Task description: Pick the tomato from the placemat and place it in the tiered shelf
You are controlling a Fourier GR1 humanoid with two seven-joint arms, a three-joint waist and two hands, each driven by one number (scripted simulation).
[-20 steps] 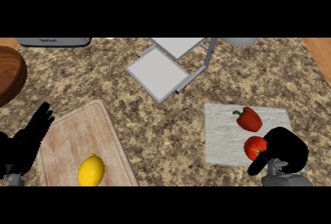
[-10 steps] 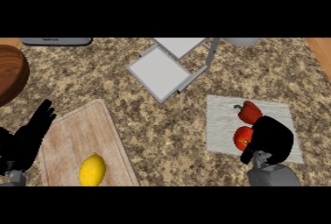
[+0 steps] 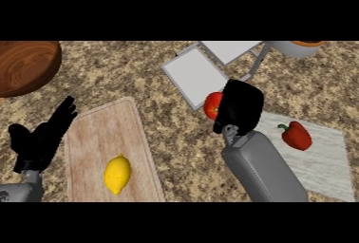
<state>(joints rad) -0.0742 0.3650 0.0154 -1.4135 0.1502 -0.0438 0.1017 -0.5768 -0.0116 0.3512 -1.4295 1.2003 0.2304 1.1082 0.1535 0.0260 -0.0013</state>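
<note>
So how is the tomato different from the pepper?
The tomato is round and held in the right hand off the placemat; the pepper is longer, has a green stem and lies on the placemat, untouched. Both are red.

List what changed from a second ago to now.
The right hand closed on the tomato, lifted it off the placemat and carried it left toward the shelf. The view itself also shifted. Unchanged: the pepper lies on the placemat, the lemon on the board, and the left hand rests open.
</note>
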